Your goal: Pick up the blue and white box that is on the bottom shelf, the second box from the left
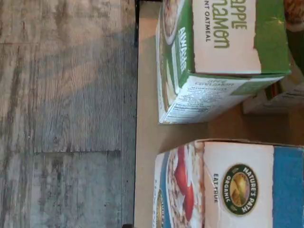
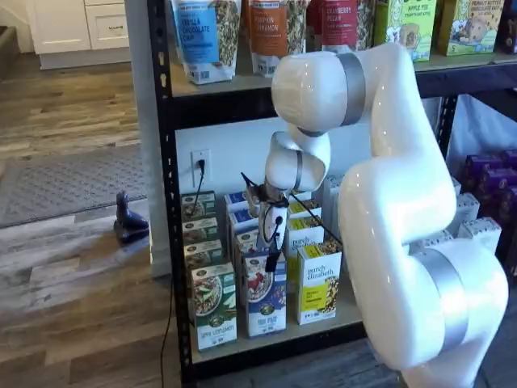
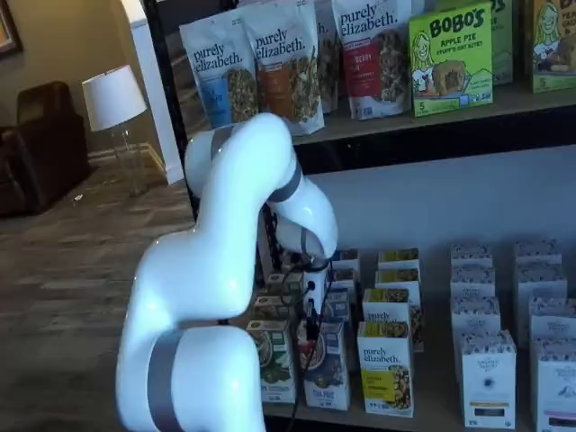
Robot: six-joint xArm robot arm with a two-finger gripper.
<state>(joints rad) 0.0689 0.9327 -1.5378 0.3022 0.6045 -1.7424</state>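
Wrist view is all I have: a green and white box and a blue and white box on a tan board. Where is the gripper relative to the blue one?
Observer: In both shelf views the gripper hangs just over the front blue and white box on the bottom shelf.
Operator: What stands on its other side?
Observer: A yellow-and-white purely elizabeth box.
Operator: Is anything behind the blue one?
Observer: Yes, a row of similar blue boxes runs back toward the wall.
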